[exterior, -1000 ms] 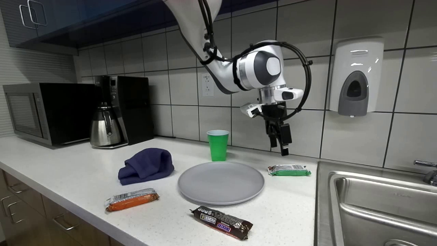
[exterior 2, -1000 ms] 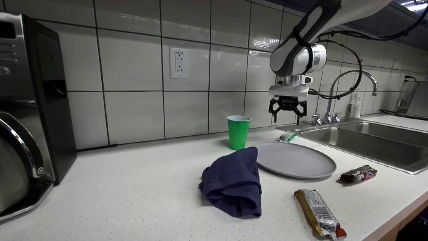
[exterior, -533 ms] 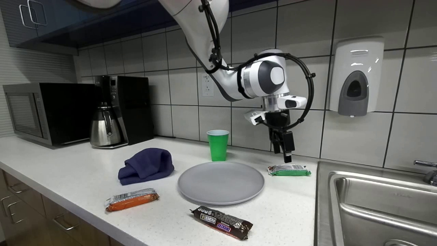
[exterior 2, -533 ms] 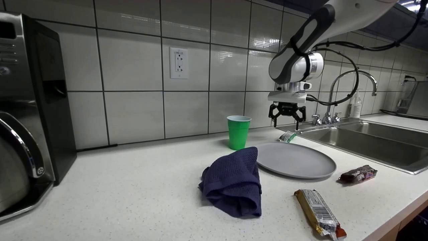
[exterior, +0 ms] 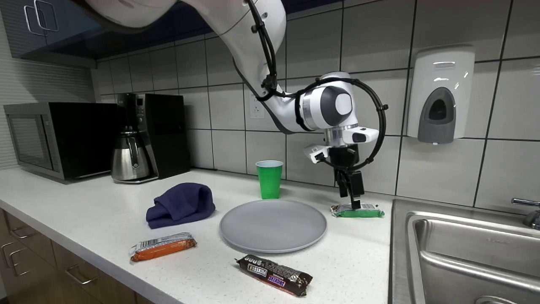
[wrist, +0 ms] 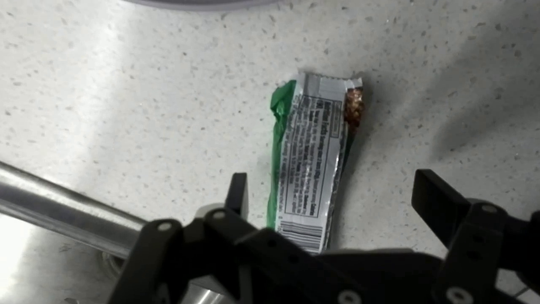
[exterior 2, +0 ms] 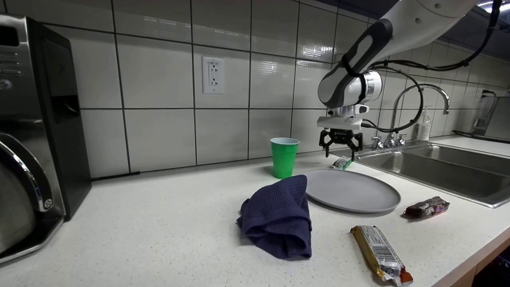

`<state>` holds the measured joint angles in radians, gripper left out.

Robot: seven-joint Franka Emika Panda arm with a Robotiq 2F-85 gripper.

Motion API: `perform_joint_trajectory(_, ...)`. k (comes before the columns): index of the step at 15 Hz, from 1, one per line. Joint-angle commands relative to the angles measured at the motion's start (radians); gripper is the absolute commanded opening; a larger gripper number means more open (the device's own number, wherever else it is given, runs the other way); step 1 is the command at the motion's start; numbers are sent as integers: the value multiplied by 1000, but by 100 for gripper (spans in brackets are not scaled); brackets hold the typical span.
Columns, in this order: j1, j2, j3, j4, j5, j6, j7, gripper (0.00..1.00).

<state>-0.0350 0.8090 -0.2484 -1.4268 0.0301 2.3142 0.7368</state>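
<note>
A green and silver wrapped bar (exterior: 368,213) lies on the counter by the sink. My gripper (wrist: 330,174) is open just above it, fingers pointing down and nothing held. In the wrist view the bar (wrist: 310,160) runs lengthwise between the spread fingers, nearer the left one (wrist: 238,192) with a gap to each; its lower end is hidden behind the gripper. In an exterior view a fingertip overlaps the bar; whether they touch I cannot tell. A grey plate (exterior: 273,226) and a green cup (exterior: 270,179) stand close by.
A dark blue cloth (exterior 2: 279,219), an orange-wrapped bar (exterior: 163,246) and a brown-wrapped bar (exterior: 275,276) lie around the plate. The steel sink rim (exterior: 398,253) borders the green bar's side. The tiled wall (exterior: 312,156) rises behind; a coffee maker (exterior: 166,135) stands farther along.
My gripper has come down from well above the green bar to just over it, staying open. The bars, plate, cup and cloth have not moved.
</note>
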Motion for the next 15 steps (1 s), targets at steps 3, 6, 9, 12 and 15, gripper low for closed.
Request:
perform_joint_trajectory(3, -12, 41, 1, 61, 3, -25, 27, 75)
perform_joint_trajectory(6, -13, 47, -2, 68, 0, -21, 25, 56)
perform_joint_trajectory(9, -15, 52, -7, 72, -2, -23, 25, 34)
perform_joint_trajectory(12, -16, 45, -11, 66, -4, -21, 21, 14)
perform_joint_trajectory(15, -16, 19, -16, 45, -11, -12, 6, 14)
